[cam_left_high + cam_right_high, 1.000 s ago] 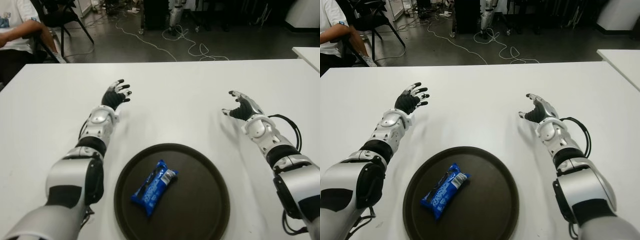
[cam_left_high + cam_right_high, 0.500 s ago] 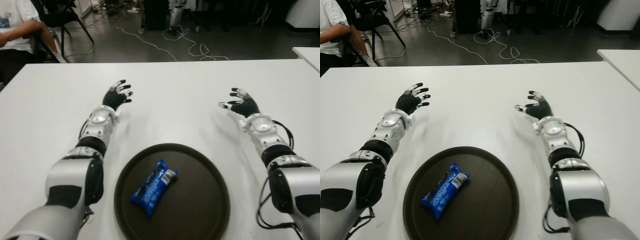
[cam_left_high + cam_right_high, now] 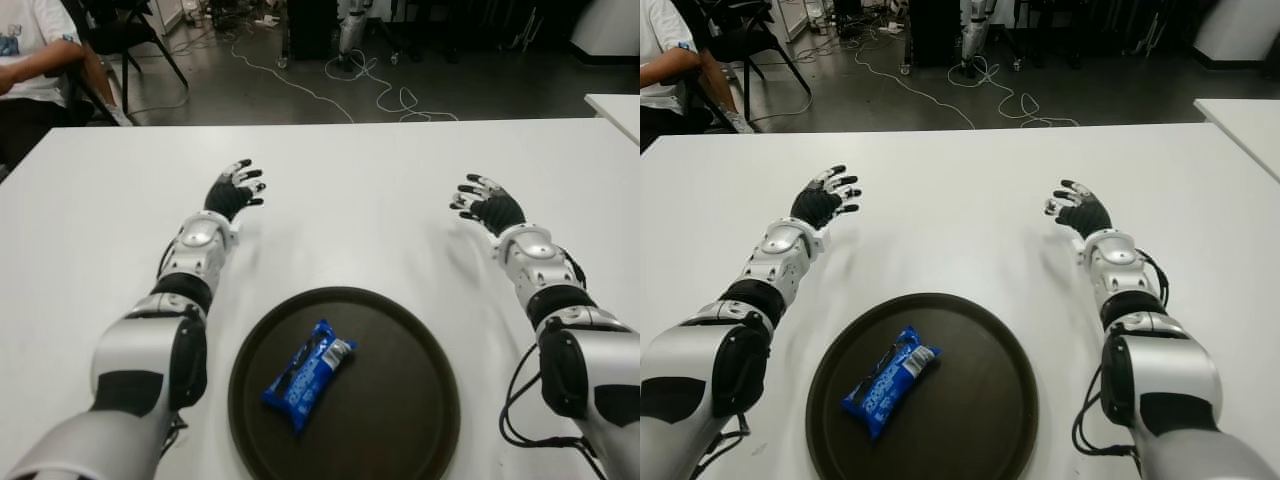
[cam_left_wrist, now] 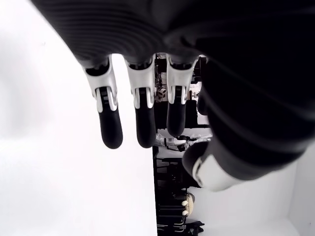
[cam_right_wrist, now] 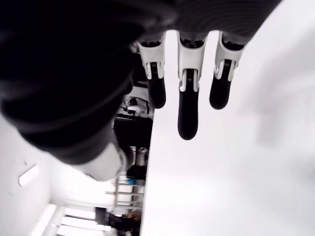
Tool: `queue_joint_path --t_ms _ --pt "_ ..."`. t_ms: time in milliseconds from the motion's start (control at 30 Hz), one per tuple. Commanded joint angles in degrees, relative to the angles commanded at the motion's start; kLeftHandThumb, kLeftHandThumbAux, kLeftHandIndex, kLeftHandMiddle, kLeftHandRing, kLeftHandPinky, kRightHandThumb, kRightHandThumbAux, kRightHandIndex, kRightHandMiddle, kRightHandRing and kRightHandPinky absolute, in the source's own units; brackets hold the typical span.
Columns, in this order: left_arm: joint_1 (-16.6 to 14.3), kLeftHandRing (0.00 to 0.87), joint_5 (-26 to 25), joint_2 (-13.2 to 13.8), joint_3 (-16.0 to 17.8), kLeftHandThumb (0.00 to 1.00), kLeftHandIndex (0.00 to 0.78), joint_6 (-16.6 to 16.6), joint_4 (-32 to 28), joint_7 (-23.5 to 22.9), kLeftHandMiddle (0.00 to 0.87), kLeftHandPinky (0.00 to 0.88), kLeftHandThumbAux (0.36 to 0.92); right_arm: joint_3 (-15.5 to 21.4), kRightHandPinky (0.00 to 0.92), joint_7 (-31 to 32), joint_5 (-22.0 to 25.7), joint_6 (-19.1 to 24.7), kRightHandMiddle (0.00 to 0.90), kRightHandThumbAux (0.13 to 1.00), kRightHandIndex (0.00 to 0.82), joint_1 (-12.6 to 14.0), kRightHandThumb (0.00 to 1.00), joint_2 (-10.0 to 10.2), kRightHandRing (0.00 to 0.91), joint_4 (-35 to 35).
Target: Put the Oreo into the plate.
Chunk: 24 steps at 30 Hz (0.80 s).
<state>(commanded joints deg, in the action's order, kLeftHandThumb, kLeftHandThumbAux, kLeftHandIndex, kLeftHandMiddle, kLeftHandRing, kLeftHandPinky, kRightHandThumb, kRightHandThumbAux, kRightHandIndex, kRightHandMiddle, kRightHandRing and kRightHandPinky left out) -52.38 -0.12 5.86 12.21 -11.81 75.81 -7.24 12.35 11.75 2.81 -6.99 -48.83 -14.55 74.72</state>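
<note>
A blue Oreo pack (image 3: 307, 374) lies inside the round dark plate (image 3: 400, 420) near the table's front edge, left of the plate's middle. My left hand (image 3: 233, 189) is stretched out over the white table beyond the plate on the left, fingers (image 4: 110, 132) spread and holding nothing. My right hand (image 3: 483, 201) is out on the right, level with the left one, palm turned sideways; its fingers (image 5: 187, 120) are extended and empty.
The white table (image 3: 350, 220) spreads wide around the plate. A person in a white shirt (image 3: 30, 40) sits beyond the far left corner by a dark chair. Cables lie on the floor behind the table. Another white table's corner (image 3: 615, 105) shows at the far right.
My right hand has moved forward and to the right and rolled thumb side up, its fingers straightening. The left hand, the plate and the Oreo pack have stayed put.
</note>
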Motion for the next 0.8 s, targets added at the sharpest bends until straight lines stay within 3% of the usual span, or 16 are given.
queue_joint_path --t_ms 333,800 --pt "0.0 0.214 0.5 0.1 -0.3 0.002 0.096 -0.1 0.0 0.1 0.193 0.269 0.781 2.1 0.364 3.5 2.2 1.3 0.216 0.712 0.105 -0.1 0.106 -0.1 0.277 -0.1" --pt "0.0 0.220 1.0 0.1 -0.7 0.000 0.095 -0.2 0.0 0.4 0.195 0.287 0.774 3.1 0.362 4.7 2.8 2.0 0.204 0.689 0.093 -0.1 0.122 -0.2 0.265 0.0"
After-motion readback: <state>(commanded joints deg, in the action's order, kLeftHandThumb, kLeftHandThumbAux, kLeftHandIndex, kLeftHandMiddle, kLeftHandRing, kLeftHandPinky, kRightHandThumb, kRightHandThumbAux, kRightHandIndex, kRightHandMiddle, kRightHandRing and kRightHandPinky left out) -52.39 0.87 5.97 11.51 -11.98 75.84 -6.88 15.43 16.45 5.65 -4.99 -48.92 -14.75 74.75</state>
